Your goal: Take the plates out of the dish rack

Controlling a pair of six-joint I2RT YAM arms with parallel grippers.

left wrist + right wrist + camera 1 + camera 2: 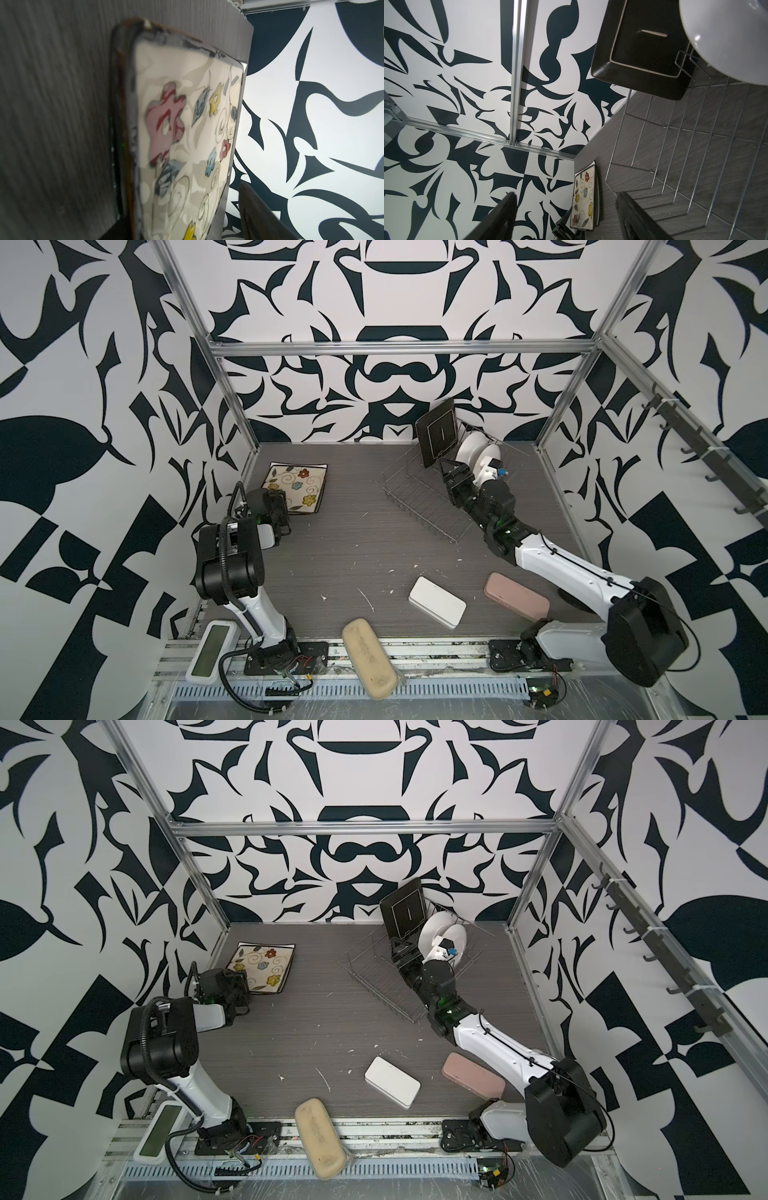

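Black plate: upright in the dish rack, far right corner of the counter, beside two round white plates.
Right tool: jaws apart, empty, just beside it (near side).
Flowered plate: flat, far left corner.
Left tool: jaws apart at its near edge.

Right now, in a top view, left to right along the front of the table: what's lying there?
White gadget → beige case → white box → pink case.
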